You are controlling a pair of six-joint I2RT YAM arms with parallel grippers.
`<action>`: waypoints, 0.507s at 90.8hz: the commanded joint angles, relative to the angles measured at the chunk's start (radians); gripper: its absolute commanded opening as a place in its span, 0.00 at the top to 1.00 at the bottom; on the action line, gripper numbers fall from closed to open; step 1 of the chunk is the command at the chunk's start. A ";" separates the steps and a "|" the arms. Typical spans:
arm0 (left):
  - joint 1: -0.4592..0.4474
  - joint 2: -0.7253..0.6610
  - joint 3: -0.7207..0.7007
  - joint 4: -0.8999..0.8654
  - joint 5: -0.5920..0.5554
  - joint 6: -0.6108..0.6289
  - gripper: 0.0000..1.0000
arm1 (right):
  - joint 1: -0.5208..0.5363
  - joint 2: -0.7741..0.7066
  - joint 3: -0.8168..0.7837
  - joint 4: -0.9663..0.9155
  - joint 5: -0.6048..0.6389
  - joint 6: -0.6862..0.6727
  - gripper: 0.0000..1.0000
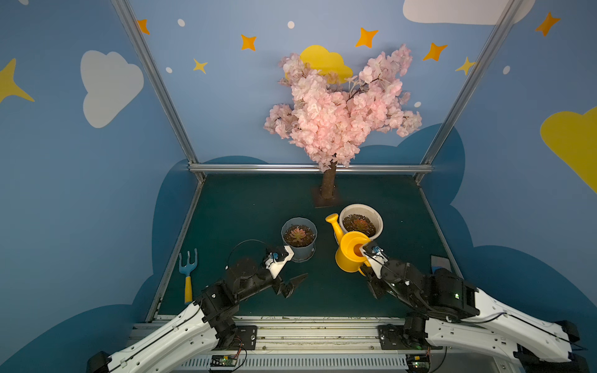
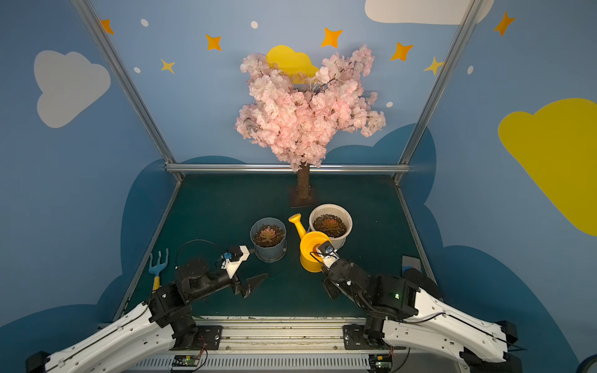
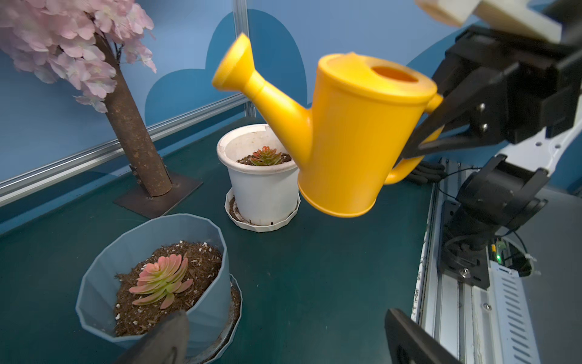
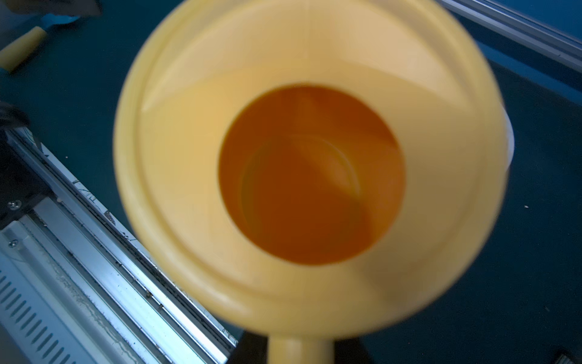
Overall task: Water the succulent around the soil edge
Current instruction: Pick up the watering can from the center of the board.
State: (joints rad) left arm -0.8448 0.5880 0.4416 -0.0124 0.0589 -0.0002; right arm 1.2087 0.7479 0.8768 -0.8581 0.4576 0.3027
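Garden fork [image 1: 188,285]: one, blue head on a yellow handle. I see it lying on the green mat [image 1: 242,210] at the far left edge, well apart from the pots.
Left gripper [image 1: 295,284]: one, empty, jaws spread wide. It hangs low over the mat just in front of the blue-grey pot and touches nothing. Its fingers [image 3: 406,337] frame the left wrist view.
Blue-grey pot [image 1: 300,253]: first of two pots, faceted and upright on a dark saucer [image 3: 234,302], left of centre.
Left succulent [image 1: 297,235]: first of two, a pink-green rosette in the middle of that pot, with brown soil [image 3: 201,258] flecked white all round it.
Blossom tree [image 1: 339,109]: one, pink, its trunk on a flat plate at the back centre, behind both pots.
Watering can [image 1: 347,261]: one, yellow, lifted clear of the mat and near upright with the spout raised. Its rose [image 1: 331,219] sits just beside the white pot's left rim, not over the soil as far as I can see. Through the right wrist camera I look straight down the fill hole, which is too blurred to judge the contents.
White pot [image 1: 378,221]: second pot, round and upright on a white saucer [image 3: 261,225], right of centre and slightly farther back.
Right succulent [image 1: 358,223]: second one, a red-green rosette centred in dark soil.
Right gripper [image 3: 420,141]: one, clamped on the can's handle [image 3: 400,171].
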 commanded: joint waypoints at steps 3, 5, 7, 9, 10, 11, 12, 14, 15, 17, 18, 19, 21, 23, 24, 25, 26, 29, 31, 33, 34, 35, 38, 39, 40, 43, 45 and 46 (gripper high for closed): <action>0.002 0.008 0.024 0.066 -0.042 -0.187 0.00 | -0.037 0.041 0.002 0.062 -0.103 -0.072 1.00; 0.003 0.012 0.023 0.083 -0.043 -0.226 0.00 | -0.042 0.049 0.000 0.078 -0.117 -0.077 1.00; 0.003 0.016 0.019 0.107 -0.046 -0.268 0.00 | -0.047 0.056 0.000 0.090 -0.131 -0.081 1.00; 0.003 0.021 0.013 0.128 -0.049 -0.314 0.00 | -0.051 0.060 0.000 0.101 -0.142 -0.086 1.00; 0.002 0.025 0.009 0.149 -0.050 -0.335 0.00 | -0.052 0.063 0.002 0.105 -0.147 -0.088 1.00; 0.002 0.030 0.004 0.168 -0.050 -0.357 0.00 | -0.055 0.067 0.004 0.110 -0.152 -0.091 1.00; 0.002 0.032 0.001 0.184 -0.048 -0.377 0.00 | -0.056 0.070 0.005 0.113 -0.156 -0.093 1.00; 0.002 0.042 -0.007 0.210 -0.040 -0.408 0.00 | -0.059 0.078 0.010 0.118 -0.162 -0.097 1.00; 0.002 0.047 -0.012 0.222 -0.037 -0.422 0.00 | -0.062 0.080 0.013 0.120 -0.167 -0.098 1.00; 0.003 0.062 -0.015 0.250 -0.030 -0.447 0.00 | -0.064 0.085 0.015 0.123 -0.172 -0.106 1.00; 0.002 0.068 -0.017 0.257 -0.028 -0.459 0.00 | -0.065 0.086 0.017 0.125 -0.173 -0.108 1.00; 0.002 0.074 -0.017 0.264 -0.028 -0.470 0.00 | -0.066 0.087 0.020 0.126 -0.176 -0.108 1.00; 0.003 0.087 -0.018 0.276 -0.031 -0.497 0.00 | -0.070 0.090 0.026 0.128 -0.179 -0.111 1.00; 0.004 0.099 -0.018 0.293 -0.034 -0.521 0.00 | -0.072 0.091 0.031 0.130 -0.185 -0.112 1.00; 0.003 0.104 -0.018 0.302 -0.035 -0.533 0.00 | -0.072 0.090 0.031 0.132 -0.187 -0.113 1.00; 0.004 0.110 -0.018 0.310 -0.037 -0.544 0.00 | -0.073 0.090 0.031 0.133 -0.189 -0.113 1.00; 0.002 0.115 -0.019 0.318 -0.039 -0.555 0.00 | -0.073 0.089 0.032 0.136 -0.191 -0.113 1.00; 0.002 0.138 -0.023 0.349 -0.043 -0.586 0.00 | -0.076 0.086 0.030 0.144 -0.203 -0.113 1.00; 0.001 0.151 -0.025 0.372 -0.043 -0.605 0.00 | -0.077 0.083 0.028 0.152 -0.209 -0.113 1.00; 0.001 0.164 -0.027 0.391 -0.044 -0.631 0.00 | -0.078 0.079 0.023 0.157 -0.216 -0.113 1.00; 0.001 0.169 -0.028 0.402 -0.044 -0.642 0.00 | -0.078 0.078 0.022 0.160 -0.217 -0.114 1.00; 0.001 0.178 -0.028 0.410 -0.046 -0.651 0.00 | -0.077 0.075 0.020 0.162 -0.219 -0.114 1.00; 0.000 0.198 -0.029 0.433 -0.047 -0.679 0.00 | -0.077 0.069 0.017 0.170 -0.227 -0.114 1.00; 0.000 0.207 -0.029 0.444 -0.047 -0.688 0.00 | -0.077 0.066 0.016 0.172 -0.228 -0.114 1.00; 0.001 0.215 -0.028 0.451 -0.047 -0.698 0.00 | -0.077 0.064 0.014 0.174 -0.229 -0.114 1.00; -0.002 0.235 -0.028 0.475 -0.047 -0.719 0.00 | -0.077 0.056 0.012 0.179 -0.230 -0.115 1.00; -0.002 0.252 -0.029 0.487 -0.047 -0.730 0.00 | -0.077 0.052 0.010 0.179 -0.230 -0.115 1.00; -0.003 0.259 -0.029 0.496 -0.046 -0.738 0.00 | -0.077 0.051 0.011 0.177 -0.228 -0.115 1.00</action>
State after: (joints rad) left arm -0.8448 0.7948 0.4171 0.3305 0.0242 -0.5938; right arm 1.1355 0.8333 0.8768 -0.7578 0.2562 0.2008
